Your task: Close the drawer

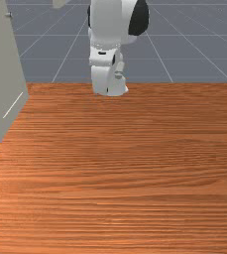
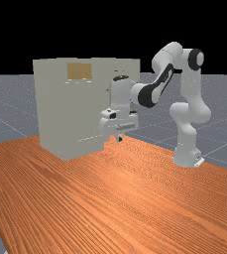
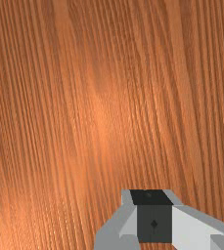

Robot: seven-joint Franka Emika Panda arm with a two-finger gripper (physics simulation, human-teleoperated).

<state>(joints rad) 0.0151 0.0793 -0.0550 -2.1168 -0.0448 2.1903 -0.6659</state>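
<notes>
Front and far views share the cabinet (image 2: 60,109), table (image 2: 110,198) and arm (image 2: 187,94).

In the far view, the boxy cabinet (image 2: 55,109) at left is beige-grey, its rectangular panel (image 2: 79,71) tan; the jointed arm (image 2: 190,84) at right, white with black bands; the flat wooden table (image 2: 135,208) below, orange-brown, dark-streaked.

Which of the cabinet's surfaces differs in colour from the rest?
The small rectangle near the top of the cabinet in the far view: it is tan, while the surfaces around it are pale grey.
</notes>
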